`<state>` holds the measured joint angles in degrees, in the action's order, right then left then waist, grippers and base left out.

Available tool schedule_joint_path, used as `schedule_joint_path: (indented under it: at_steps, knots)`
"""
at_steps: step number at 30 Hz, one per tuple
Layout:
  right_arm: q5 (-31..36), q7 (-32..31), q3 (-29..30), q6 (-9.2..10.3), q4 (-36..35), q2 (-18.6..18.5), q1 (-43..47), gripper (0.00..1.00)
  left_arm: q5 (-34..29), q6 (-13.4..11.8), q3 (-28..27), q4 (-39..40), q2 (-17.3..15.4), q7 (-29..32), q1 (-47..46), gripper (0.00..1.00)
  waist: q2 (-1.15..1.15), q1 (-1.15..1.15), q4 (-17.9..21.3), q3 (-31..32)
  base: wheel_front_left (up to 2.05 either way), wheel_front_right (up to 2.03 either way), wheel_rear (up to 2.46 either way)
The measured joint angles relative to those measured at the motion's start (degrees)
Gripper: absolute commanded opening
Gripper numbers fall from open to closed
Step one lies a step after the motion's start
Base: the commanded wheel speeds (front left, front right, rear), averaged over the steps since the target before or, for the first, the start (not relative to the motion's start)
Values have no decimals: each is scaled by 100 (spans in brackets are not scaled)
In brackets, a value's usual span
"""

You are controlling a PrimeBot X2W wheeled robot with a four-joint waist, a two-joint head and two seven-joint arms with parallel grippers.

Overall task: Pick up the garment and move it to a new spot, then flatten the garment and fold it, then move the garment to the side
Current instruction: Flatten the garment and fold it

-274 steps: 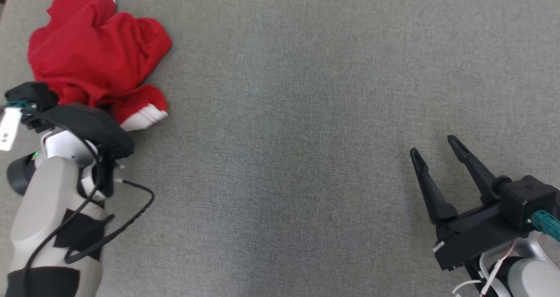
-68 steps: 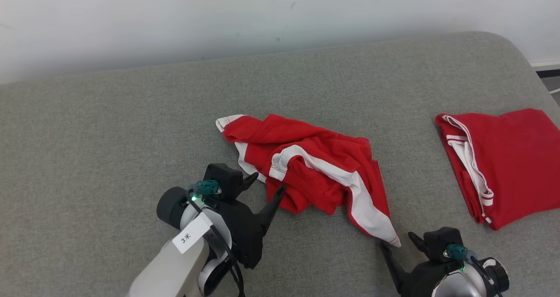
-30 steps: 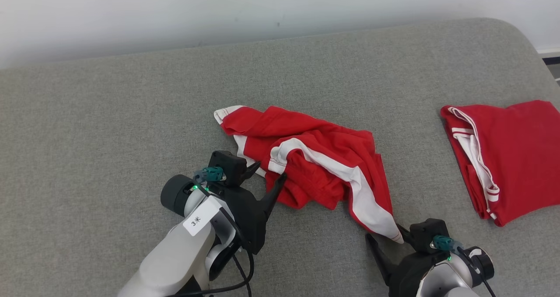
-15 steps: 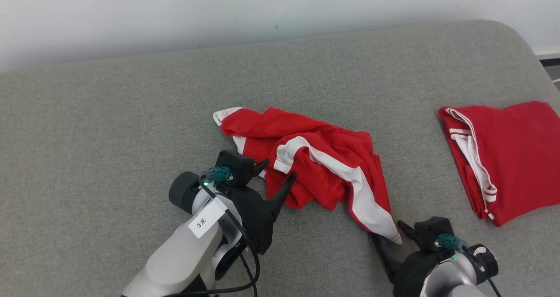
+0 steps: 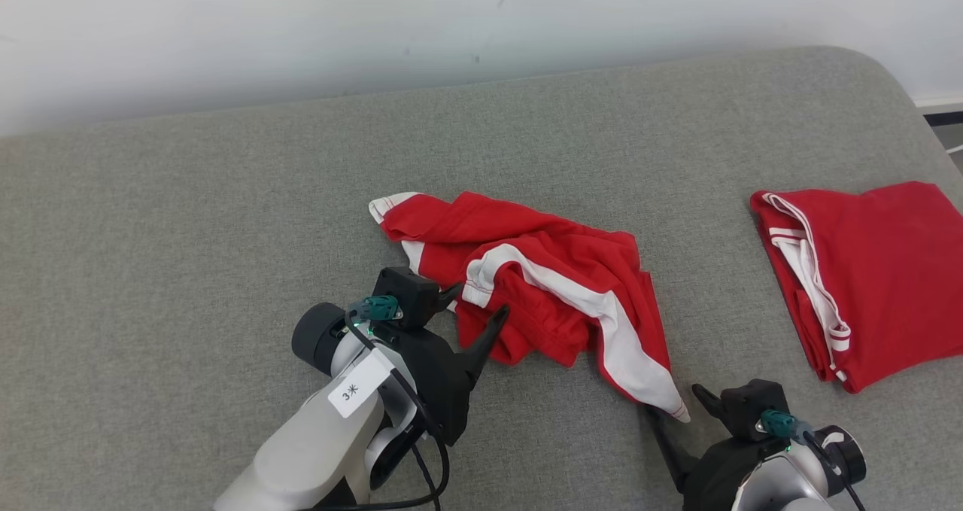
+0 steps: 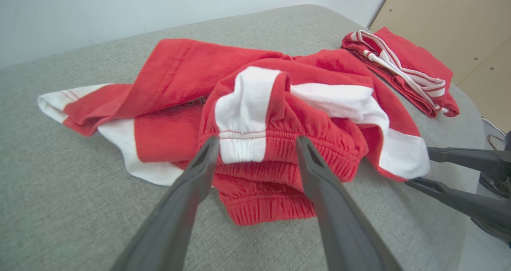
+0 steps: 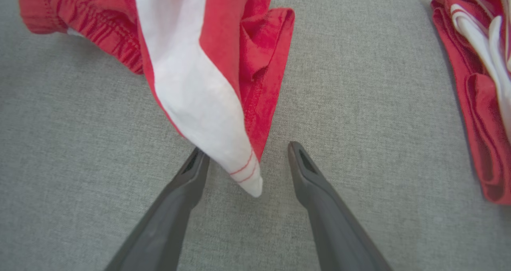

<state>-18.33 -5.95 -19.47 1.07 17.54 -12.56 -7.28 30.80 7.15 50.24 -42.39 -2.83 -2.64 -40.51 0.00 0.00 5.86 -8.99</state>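
Garment (image 5: 542, 293) lies crumpled mid-frame, and I see my left end effector (image 5: 480, 300) spread wide at its waistband, right end effector (image 5: 672, 399) wide around its white tip

Our left end effector (image 5: 480, 302) and right end effector (image 5: 672, 400) are matte black, with long tapering fingers (image 6: 179, 207). Each wrist carries a teal connector (image 5: 378, 307). Our pale grey left forearm (image 5: 301, 458) bears a white label (image 5: 359, 384) and a black cable (image 5: 444, 469).

Folded garment (image 5: 895, 270): right edge cut by head-view frame; crumpled garment (image 7: 199, 63): upper part cut off in right wrist view; left forearm (image 5: 301, 458): cut by bottom edge
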Motion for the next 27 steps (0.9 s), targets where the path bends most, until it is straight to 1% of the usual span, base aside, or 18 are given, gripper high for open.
schedule_joint_path:
  at_steps: [5,7,8,10,11,13,14,16,17,19,20,21,22,23,24,25,26,27]
  knots:
    - [33,-13,-103,-11,0,34,-23,100,57,0,4,-160,0,9,-3,100,0,0,22,-39,0,0,0]
    - [33,-18,-122,-16,-3,45,-30,95,59,0,0,-194,1,9,-8,100,0,0,25,-69,0,0,0]
    - [33,-19,-125,-26,-2,52,-34,95,63,0,0,-226,3,9,-19,100,0,0,27,-82,0,0,0]
    - [33,-31,-126,-33,-2,53,-35,79,145,0,0,-260,1,9,-55,100,0,0,30,-96,0,0,0]
    - [33,-62,-125,-33,-1,51,-35,75,178,0,0,-267,2,8,-82,99,0,0,32,-101,0,0,0]
    - [33,-62,-125,-33,1,51,-35,76,202,0,-1,-276,3,5,-110,87,0,0,37,-108,0,0,0]
    - [33,-62,-125,-33,4,49,-35,76,203,0,2,-286,4,4,-113,73,0,0,41,-111,0,0,0]
    - [33,-63,-126,-33,11,49,-35,76,214,0,5,-311,3,0,-114,64,0,0,48,-114,0,0,0]
    - [33,-63,-126,-33,13,49,-35,71,225,0,9,-321,3,0,-115,61,0,0,51,-114,0,0,0]
    - [33,-63,-126,-33,18,49,-35,56,234,0,21,-332,5,-33,-118,53,0,0,57,-111,0,0,0]
    - [33,-63,-126,-33,19,49,-35,46,237,0,27,-338,5,-42,-120,48,0,0,59,-109,0,0,0]
    - [33,-63,-124,-33,19,49,-35,34,237,0,37,-345,5,-42,-120,42,0,0,60,-107,0,0,0]
    - [33,-63,-123,-33,19,48,-35,32,240,0,48,-354,5,-43,-121,34,0,0,60,-104,0,0,0]
    - [33,-63,-120,-33,19,45,-34,29,248,0,57,-359,5,-45,-121,29,0,0,60,-100,0,0,0]
    - [33,-63,-116,-33,19,41,-32,22,255,0,63,-363,5,-49,-121,22,0,0,59,-96,0,0,0]
    - [33,-62,-113,-33,19,33,-31,13,256,0,69,-369,5,-51,-121,4,0,0,58,-92,0,0,0]
    - [33,-62,-109,-33,18,23,-27,7,274,0,69,-379,7,-73,-121,0,0,0,56,-87,0,0,0]
    - [33,-62,-104,-32,18,10,-23,0,298,0,70,-388,7,-101,-121,0,0,0,54,-82,0,0,0]
